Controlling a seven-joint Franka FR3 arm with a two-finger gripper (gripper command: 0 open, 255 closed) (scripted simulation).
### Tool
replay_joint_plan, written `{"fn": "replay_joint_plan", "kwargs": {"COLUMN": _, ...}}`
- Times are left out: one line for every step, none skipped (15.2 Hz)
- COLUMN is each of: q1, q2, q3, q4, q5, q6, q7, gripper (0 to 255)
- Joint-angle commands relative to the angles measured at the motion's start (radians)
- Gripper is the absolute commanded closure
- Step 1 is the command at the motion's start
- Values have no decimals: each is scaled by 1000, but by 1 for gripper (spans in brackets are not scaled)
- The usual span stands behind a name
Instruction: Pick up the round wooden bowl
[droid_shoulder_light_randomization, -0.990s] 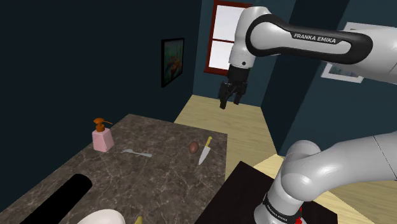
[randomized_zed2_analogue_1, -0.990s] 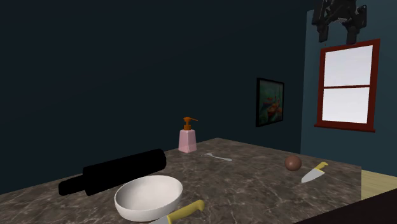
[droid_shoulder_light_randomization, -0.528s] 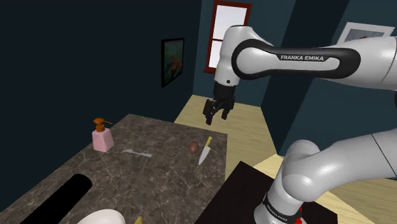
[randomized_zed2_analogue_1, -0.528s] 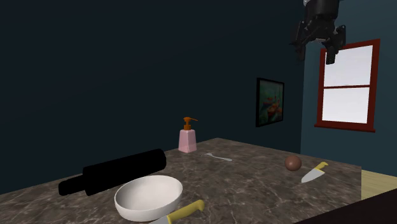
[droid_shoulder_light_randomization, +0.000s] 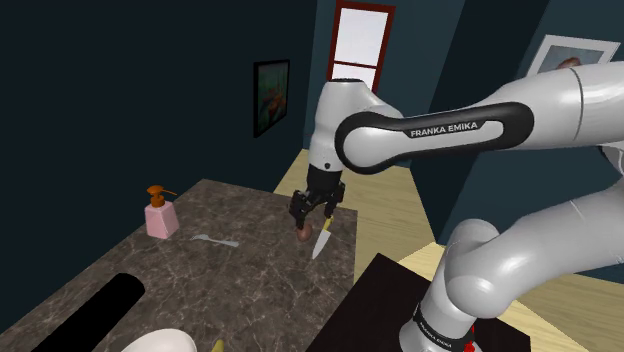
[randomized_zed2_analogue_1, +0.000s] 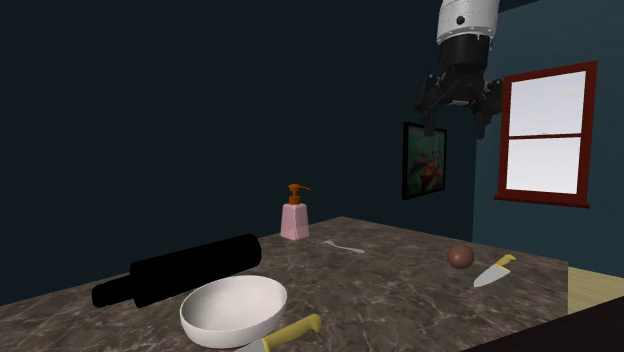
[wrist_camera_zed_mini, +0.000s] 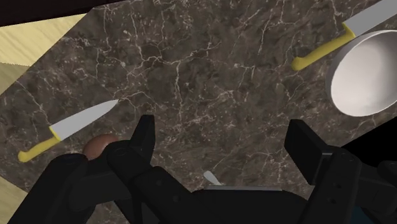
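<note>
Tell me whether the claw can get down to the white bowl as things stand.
Probably yes. The claw hangs open, high above the counter, and the bowl sits upright with its rim bare; the black rolling pin and a knife lie beside it, not over it.

Both exterior views are dim: the dark wall (randomized_zed2_analogue_1: 150, 120) sinks almost to black, and the brightest patch is the window (randomized_zed2_analogue_1: 545, 135), a flat pale white, while the desk (randomized_zed2_analogue_1: 400, 270) below it stays murky. The white arm (droid_shoulder_light_randomization: 530, 255) is softly and evenly shaded, turning grey on its undersides. The wrist view is brighter, with the desk's pale veins reading clearly and the white bowl (wrist_camera_zed_mini: 366, 76) shading gently to grey inside.
</note>
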Motion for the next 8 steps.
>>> {"fn": "replay_joint_plan", "kwargs": {"q1": 11, "q2": 51, "q3": 40, "q4": -13, "q5": 20, "q6": 73, "q7": 41, "gripper": 0}}
{"fn": "replay_joint_plan", "kwargs": {"q1": 15, "q2": 77, "q3": 60, "q4": -16, "q5": 28, "q6": 106, "q7": 61, "gripper": 0}}
{"fn": "replay_joint_plan", "kwargs": {"q1": 19, "q2": 105, "q3": 79, "q4": -17, "q5": 34, "q6": 140, "q7": 81, "gripper": 0}}
{"fn": "replay_joint_plan", "kwargs": {"q1": 22, "q2": 135, "q3": 99, "q4": -17, "q5": 39, "q6": 173, "q7": 101, "gripper": 0}}
{"fn": "replay_joint_plan", "kwargs": {"q1": 24, "q2": 166, "q3": 119, "q4": -15, "q5": 42, "q6": 206, "q7": 122, "gripper": 0}}
{"fn": "replay_joint_plan", "kwargs": {"q1": 25, "q2": 199, "q3": 139, "q4": -12, "q5": 44, "q6": 239, "q7": 144, "gripper": 0}}
{"fn": "replay_joint_plan", "kwargs": {"q1": 26, "q2": 233, "q3": 159, "q4": -7, "q5": 43, "q6": 271, "q7": 167, "gripper": 0}}
{"fn": "replay_joint_plan", "kwargs": {"q1": 25, "q2": 268, "q3": 179, "q4": 0, "q5": 40, "q6": 303, "q7": 190, "gripper": 0}}
